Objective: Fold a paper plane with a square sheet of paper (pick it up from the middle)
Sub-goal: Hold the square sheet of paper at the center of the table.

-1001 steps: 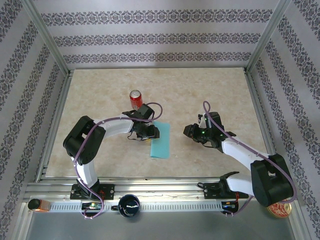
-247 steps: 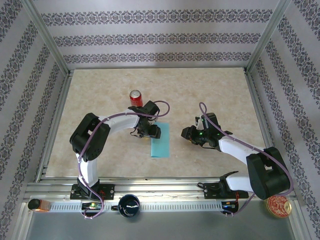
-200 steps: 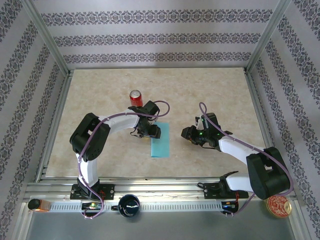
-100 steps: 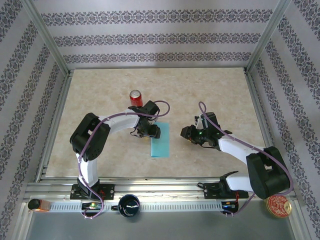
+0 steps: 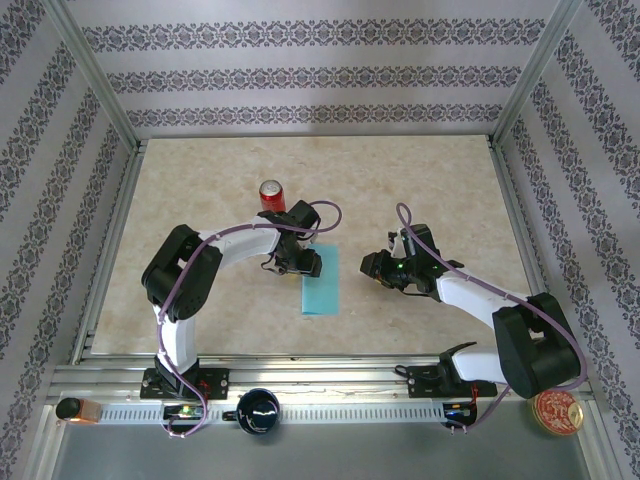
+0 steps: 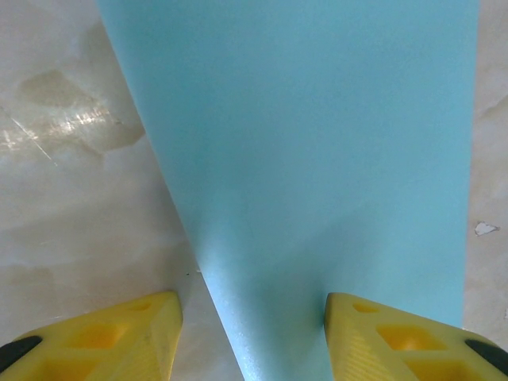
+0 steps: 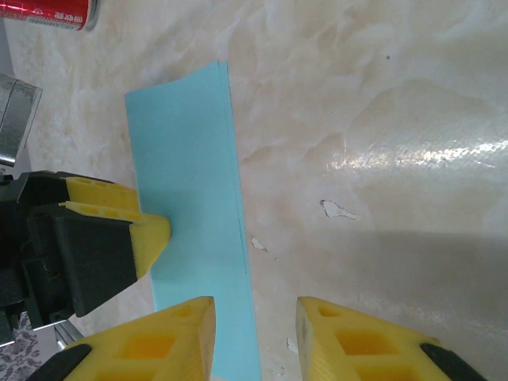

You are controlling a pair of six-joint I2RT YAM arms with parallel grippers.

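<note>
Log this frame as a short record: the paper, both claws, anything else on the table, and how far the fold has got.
sheet of paper: narrow rectangle, layered long edge, lying on the table
left claw: open, straddling the paper's left side, one finger at its edge
right claw: open, holding nothing, at the paper's right side
red can: upright, beyond the left claw
stage: no plane shape yet
</note>
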